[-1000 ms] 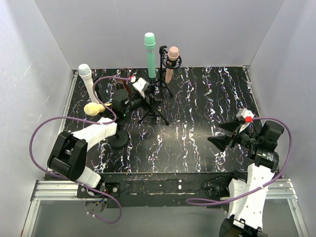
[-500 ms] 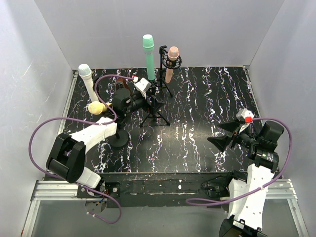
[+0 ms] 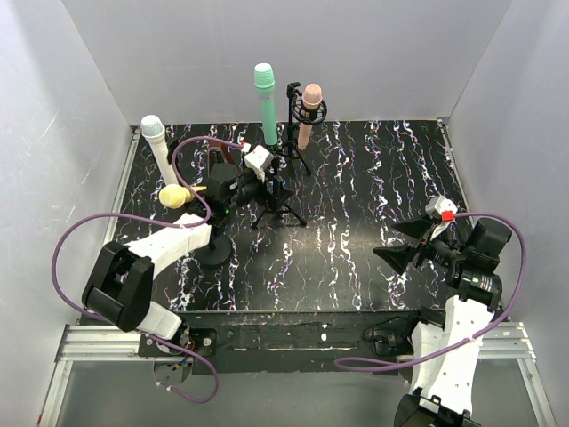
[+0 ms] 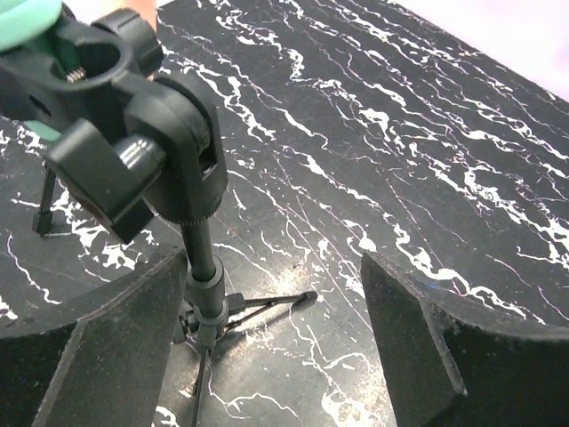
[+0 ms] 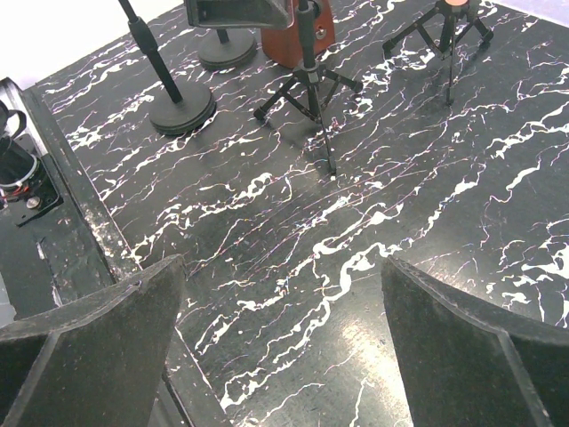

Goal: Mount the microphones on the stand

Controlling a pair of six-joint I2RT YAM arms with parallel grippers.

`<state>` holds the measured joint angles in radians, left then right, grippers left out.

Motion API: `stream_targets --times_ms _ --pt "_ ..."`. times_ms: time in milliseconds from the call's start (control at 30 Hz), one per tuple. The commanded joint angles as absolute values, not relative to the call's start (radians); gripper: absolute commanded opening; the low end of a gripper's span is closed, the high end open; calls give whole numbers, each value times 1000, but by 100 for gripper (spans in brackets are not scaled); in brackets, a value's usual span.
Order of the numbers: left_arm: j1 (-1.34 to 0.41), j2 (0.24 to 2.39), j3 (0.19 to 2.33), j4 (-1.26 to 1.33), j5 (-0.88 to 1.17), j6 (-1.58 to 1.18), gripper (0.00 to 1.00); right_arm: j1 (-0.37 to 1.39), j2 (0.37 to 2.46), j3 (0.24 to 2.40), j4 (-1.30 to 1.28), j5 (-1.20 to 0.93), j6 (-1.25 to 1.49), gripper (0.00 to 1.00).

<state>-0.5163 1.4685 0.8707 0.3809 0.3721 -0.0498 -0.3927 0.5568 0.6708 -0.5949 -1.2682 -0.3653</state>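
Standing clamped on its stand, the teal microphone rises above the left gripper, whose jaws are spread empty beside the pole. The right gripper gapes near the desk's right edge.

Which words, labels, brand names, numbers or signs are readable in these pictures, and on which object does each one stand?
No text can be read in any view.
The teal-green microphone, the peach-pink microphone, the white microphone and the yellow microphone show no print.
The white and red block: any marking is too small to read.
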Motion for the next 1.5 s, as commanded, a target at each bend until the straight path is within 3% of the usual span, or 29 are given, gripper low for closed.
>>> stream_targets --times_ms 0,167,300,600,900,1167,1467 --pt "-526 1401 859 338 307 -49 80 -397 549 663 -571 -1295 -362 97" --pt "-537 1384 868 311 290 -54 92 -397 549 664 -571 -1296 -362 97" --pt "-564 1376 890 240 276 -43 93 -397 548 664 -572 -1299 -362 97" --pt "-687 1318 888 83 -29 -72 93 -397 534 663 -572 -1299 -364 98" --pt "-767 1266 897 6 -72 -84 93 -397 517 670 -586 -1293 -362 98" --pt "-792 1155 865 -54 90 -52 93 -397 529 706 -623 -1272 -370 98" --pt "-814 1074 893 -106 302 -9 93 -397 583 857 -880 -1213 -537 98"
